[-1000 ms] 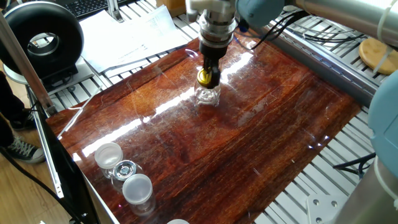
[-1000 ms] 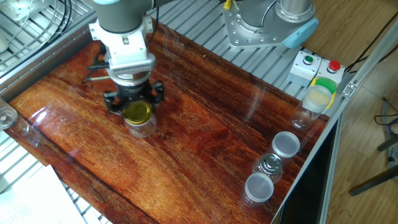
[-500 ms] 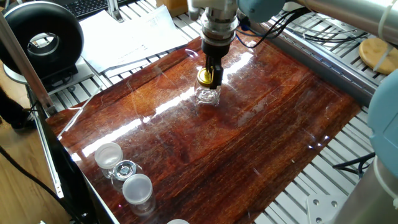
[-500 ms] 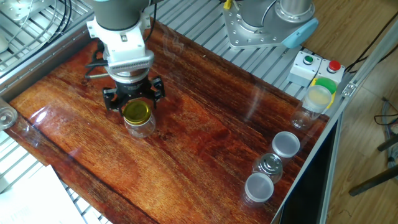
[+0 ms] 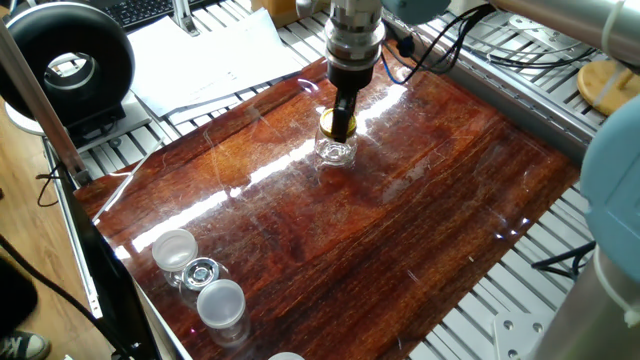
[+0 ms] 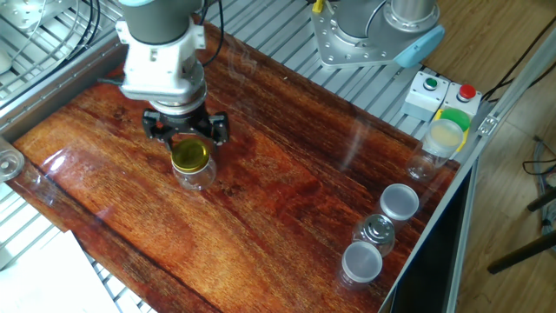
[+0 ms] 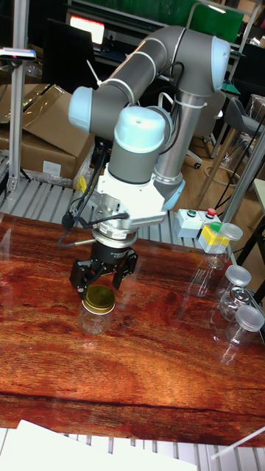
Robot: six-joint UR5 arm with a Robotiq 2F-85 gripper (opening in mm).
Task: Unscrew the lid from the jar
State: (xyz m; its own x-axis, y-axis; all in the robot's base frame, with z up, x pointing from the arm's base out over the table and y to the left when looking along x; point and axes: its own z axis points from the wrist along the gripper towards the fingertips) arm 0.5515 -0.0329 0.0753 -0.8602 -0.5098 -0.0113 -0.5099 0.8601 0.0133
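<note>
Tool (image 7: 102,278) above one lid (image 7: 98,298), one jar (image 7: 96,319).

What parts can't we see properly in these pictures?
- One fixed view: the tool covers part of the lid, so any touch is hidden.
- The other fixed view: the jar's thread sits under the lid.
- Tall fixed view: the tool's far side is hidden by itself; the table is cut off by both edges.
</note>
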